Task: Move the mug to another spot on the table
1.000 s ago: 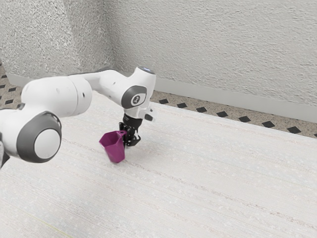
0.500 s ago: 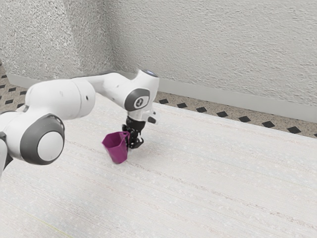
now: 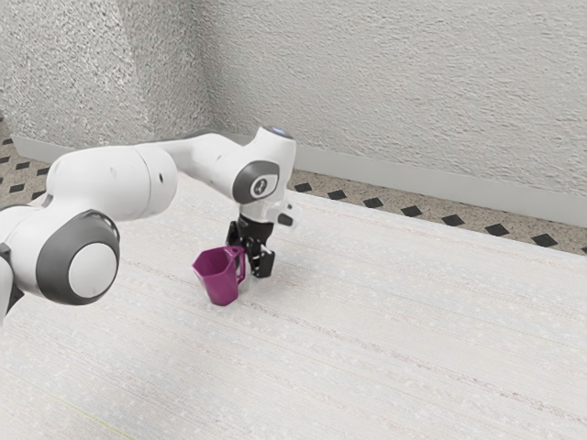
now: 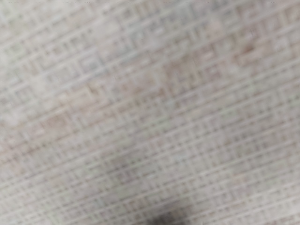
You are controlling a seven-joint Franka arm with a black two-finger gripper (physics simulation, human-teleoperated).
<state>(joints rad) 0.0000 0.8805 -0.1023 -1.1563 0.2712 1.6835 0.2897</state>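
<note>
wall: [image 3: 385,82] rough grey plaster behind the table, well away, not a factor imo
table: [image 3: 413,302] big pale woven-looking top, flat, with loads of bare room toward the exterior view's right and front. The wrist view has the same weave [image 4: 150,93] up close.
floor: [image 3: 413,209] tiled strip between table and wall, so I wouldn't go too far back
arm: [image 3: 183,165] white Franka coming in from the exterior view's left, wrist bent down over the mug
mug: [image 3: 217,275] purple, upright on the table, mouth up, near the middle-left of the top. Looks stiff and pretty light, an empty hard shell I'd guess. The sides taper to a narrower base, so a squeeze across the body could slip. I'd take it by the rim wall or the side nearest the gripper.
gripper: [image 3: 255,268] black, pointing down, right up against the mug's side toward the exterior view's right. Honestly can't tell if it's clamped on the mug or loose.
in the way: nothing I can spot near the mug. The main risk is tipping it.
</note>
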